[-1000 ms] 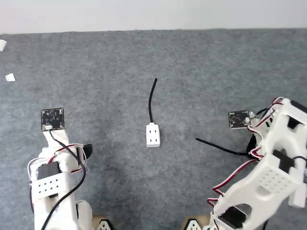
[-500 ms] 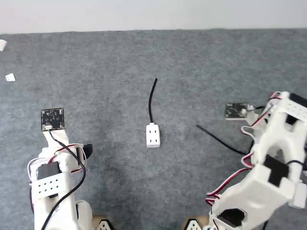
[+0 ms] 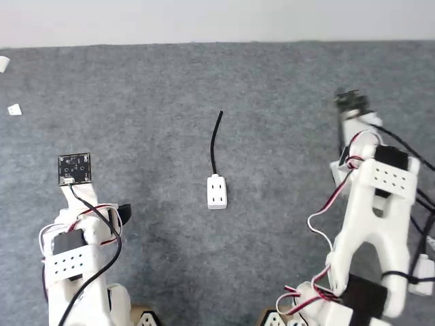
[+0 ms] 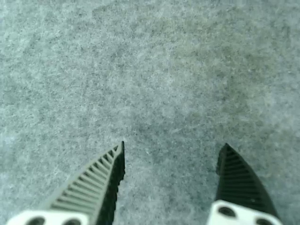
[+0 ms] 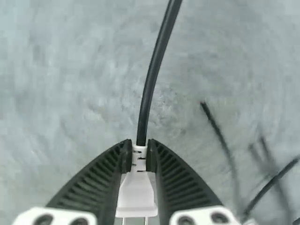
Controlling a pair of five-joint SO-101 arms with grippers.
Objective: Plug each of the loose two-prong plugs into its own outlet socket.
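High view: the white outlet socket (image 3: 216, 191) lies flat near the middle of the grey felt-covered table (image 3: 285, 88). Its black cord (image 3: 214, 146) runs from its far end away from the arms and ends free on the felt. The left arm (image 3: 73, 261) is located at the near left edge of the table, well apart from the socket. The right arm (image 3: 375, 204) extends along the right side and reaches farther across the table than the socket lies. Two small white scraps (image 3: 14, 109) lie at the far left edge of the felt. Left wrist view: the left gripper (image 4: 172, 152) has its jaws spread wide and holds nothing; both ribbed fingertips (image 4: 117, 161) point at bare felt. Right wrist view: the right gripper (image 5: 137, 146) has its jaws closed on a white two-prong plug (image 5: 137, 192). The plug body is clamped between the two ribbed fingers (image 5: 101, 180), with the cord end at the fingertips and the prong end toward the wrist camera. The plug's black cable (image 5: 157, 70) leaves the plug at the fingertips and runs straight ahead, away from the gripper. Further dark cable lines (image 5: 218, 133) appear beside the right gripper in this view; they are blurred, and what they belong to cannot be told.
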